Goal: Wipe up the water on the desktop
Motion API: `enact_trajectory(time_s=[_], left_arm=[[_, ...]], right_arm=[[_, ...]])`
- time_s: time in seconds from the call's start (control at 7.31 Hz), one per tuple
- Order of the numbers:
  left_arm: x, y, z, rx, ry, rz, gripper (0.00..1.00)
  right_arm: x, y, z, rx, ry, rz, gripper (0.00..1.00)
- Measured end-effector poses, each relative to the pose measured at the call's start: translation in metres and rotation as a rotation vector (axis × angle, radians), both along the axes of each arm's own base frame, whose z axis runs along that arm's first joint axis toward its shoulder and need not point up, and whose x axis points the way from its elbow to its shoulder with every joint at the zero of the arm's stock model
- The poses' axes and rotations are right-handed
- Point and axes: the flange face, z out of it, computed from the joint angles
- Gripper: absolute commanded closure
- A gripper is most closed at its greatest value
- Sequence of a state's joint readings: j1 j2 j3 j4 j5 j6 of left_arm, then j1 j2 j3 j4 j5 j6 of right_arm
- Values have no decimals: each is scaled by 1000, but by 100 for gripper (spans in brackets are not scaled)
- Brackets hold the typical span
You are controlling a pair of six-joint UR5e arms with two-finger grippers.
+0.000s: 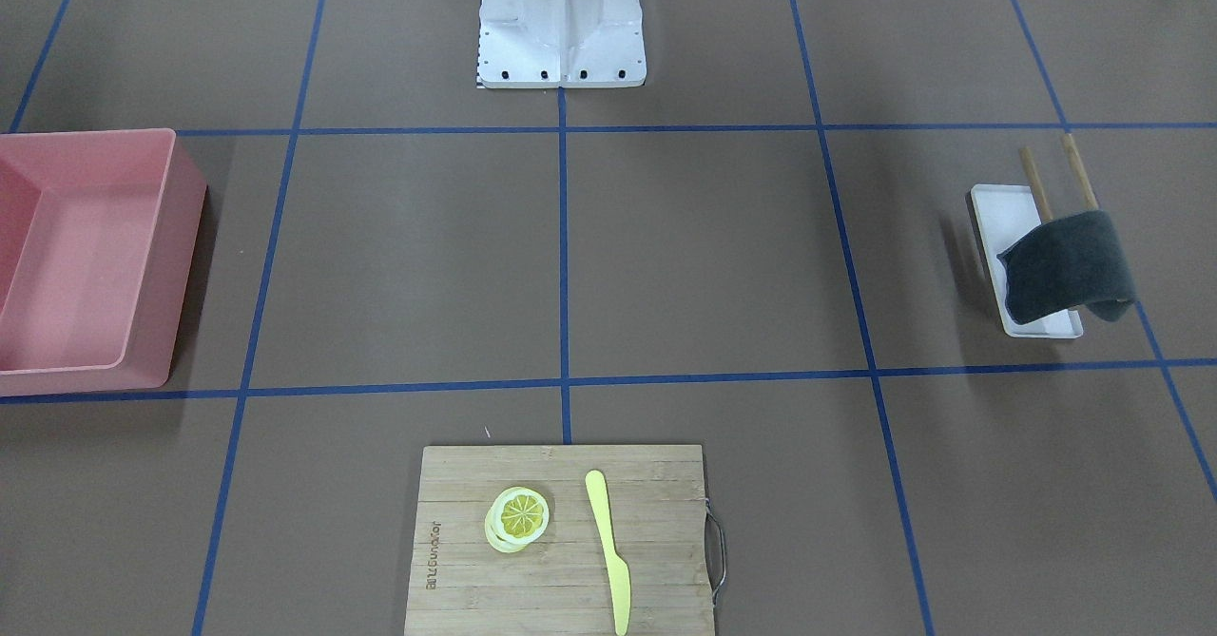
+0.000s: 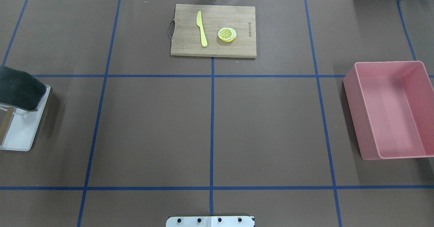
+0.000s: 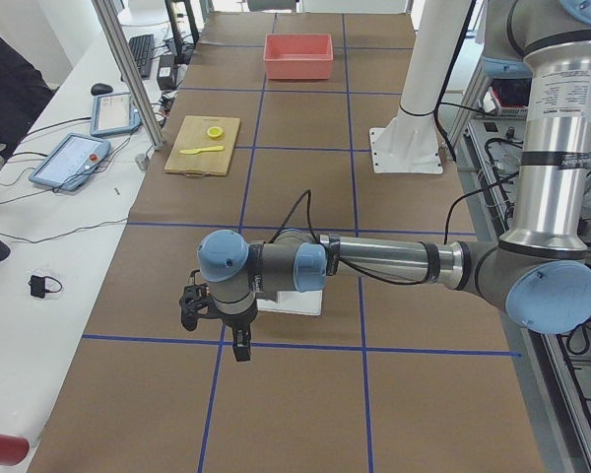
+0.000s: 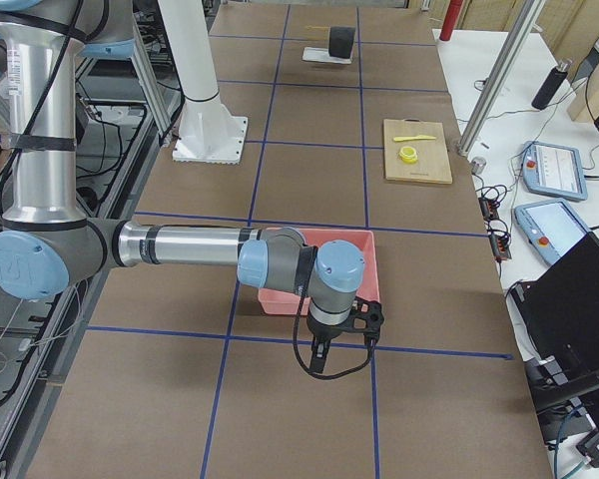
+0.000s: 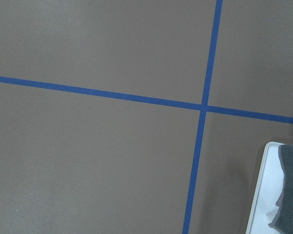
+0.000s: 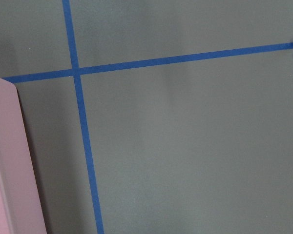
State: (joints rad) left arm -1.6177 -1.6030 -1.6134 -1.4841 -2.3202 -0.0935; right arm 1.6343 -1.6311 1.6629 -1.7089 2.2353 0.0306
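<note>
The desktop (image 2: 152, 128) is a matte brown surface crossed by blue tape lines; I see no water on it in any view. A dark grey cloth (image 1: 1067, 265) hangs on a small wooden rack over a white tray (image 1: 998, 203) at the robot's left side; it also shows in the overhead view (image 2: 18, 88) and the left wrist view (image 5: 290, 190). My left gripper (image 3: 238, 343) hangs above the desktop just beside the tray. My right gripper (image 4: 319, 357) hangs beside the pink bin (image 4: 280, 294). I cannot tell whether either is open or shut.
A pink bin (image 2: 390, 111) stands at the robot's right side. A bamboo cutting board (image 2: 237, 47) at the far middle edge holds a yellow knife (image 2: 202, 28) and lemon slices (image 2: 227, 34). The white robot base (image 1: 561, 28) stands at the near middle.
</note>
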Motion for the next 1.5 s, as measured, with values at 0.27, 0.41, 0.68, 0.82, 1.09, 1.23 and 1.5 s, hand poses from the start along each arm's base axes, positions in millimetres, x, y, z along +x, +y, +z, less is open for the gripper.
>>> enact_trajectory(time_s=[0.27,0.41,0.68,0.82,1.09,1.23,1.5], left_arm=[[-1,0,-5,9,1,-3,2],[-1,-1,-6,10,1,-3,2],[-2,-1,-6,10,0,-4,2],[-2,-1,-5,8,0,-4,2],[-2,0,-4,6,0,-4,2],[-2,-1,-3,6,0,-4,2],[-2,-1,-3,7,0,-4,1]], right_arm=[[0,0,-1,1,0,1,0],[0,0,-1,2,0,1,0],[0,0,-1,2,-2,1,0],[1,0,-3,6,-3,2,0],[1,-1,-8,12,-3,3,0],[1,0,-8,12,-3,4,0],[1,0,-8,12,-4,4,0]])
